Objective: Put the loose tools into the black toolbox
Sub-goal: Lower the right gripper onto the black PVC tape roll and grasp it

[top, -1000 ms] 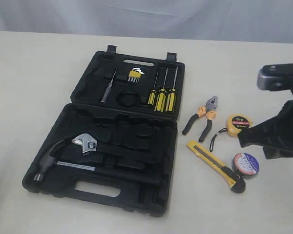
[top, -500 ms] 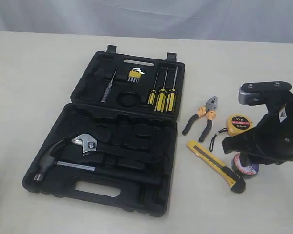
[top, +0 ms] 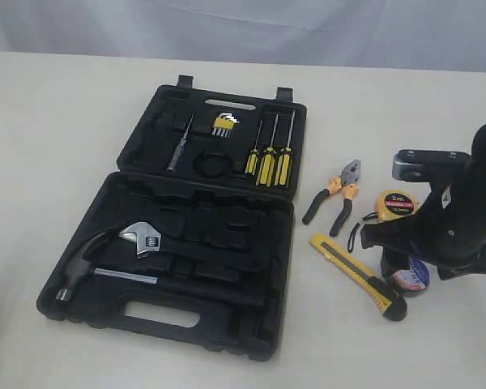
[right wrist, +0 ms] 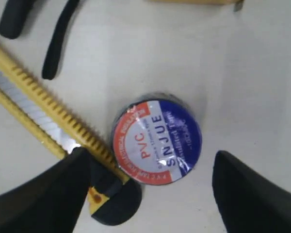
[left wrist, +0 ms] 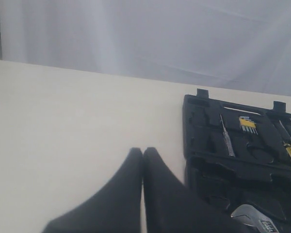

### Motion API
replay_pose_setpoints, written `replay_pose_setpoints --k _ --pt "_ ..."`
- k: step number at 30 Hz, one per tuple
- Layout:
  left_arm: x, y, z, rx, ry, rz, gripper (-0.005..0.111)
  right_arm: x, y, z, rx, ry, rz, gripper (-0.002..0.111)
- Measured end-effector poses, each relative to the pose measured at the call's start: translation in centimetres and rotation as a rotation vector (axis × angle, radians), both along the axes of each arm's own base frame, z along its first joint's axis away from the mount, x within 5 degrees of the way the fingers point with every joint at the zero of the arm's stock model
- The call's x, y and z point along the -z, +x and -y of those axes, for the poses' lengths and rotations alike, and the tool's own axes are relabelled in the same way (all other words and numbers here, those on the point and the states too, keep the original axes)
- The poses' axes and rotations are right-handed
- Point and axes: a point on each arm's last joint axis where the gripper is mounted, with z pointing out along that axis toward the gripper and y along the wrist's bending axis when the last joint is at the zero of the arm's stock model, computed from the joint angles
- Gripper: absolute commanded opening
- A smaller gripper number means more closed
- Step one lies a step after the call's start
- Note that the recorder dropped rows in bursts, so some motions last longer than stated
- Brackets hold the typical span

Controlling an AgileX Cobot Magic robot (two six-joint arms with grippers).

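Note:
The black toolbox (top: 227,223) lies open at mid-table, also seen in the left wrist view (left wrist: 208,145). To its right lie the orange-and-black pliers (top: 334,197), the yellow tape measure (top: 396,204) and the yellow-and-black utility knife (top: 356,275). My right gripper (top: 421,261) hangs open just above the black tape roll (top: 411,278), partly hiding it. In the right wrist view the gripper (right wrist: 150,154) straddles the tape roll (right wrist: 156,141), with one finger (right wrist: 48,194) over the utility knife's (right wrist: 43,114) end. My left gripper (left wrist: 142,151) is shut and empty over bare table left of the toolbox.
The toolbox lid holds three yellow-handled screwdrivers (top: 269,162), hex keys (top: 223,124) and a small silver tool (top: 178,146). A hammer (top: 89,267) and adjustable wrench (top: 142,237) sit in the near half. The tape measure lies close beyond the tape roll.
My right arm has come down and to the left, from beside the tape measure to over the tape roll. The tools and the toolbox have not moved.

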Motion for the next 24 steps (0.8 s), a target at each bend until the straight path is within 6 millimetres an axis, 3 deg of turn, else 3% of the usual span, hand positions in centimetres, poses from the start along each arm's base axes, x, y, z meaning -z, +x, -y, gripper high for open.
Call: replay_pose_setpoints --k 17,20,24 --pt "0.0 0.0 0.0 0.0 0.0 0.0 0.0 2.6 1.1 0.2 0.011 0.0 -0.008 0.066" --pt "0.0 0.0 0.0 0.0 0.0 0.0 0.0 2.9 1.1 0.2 0.011 -0.002 -0.021 0.052" --pt "0.0 0.0 0.0 0.0 0.0 0.0 0.0 2.9 0.8 0.3 0.012 -0.008 -0.046 0.019"
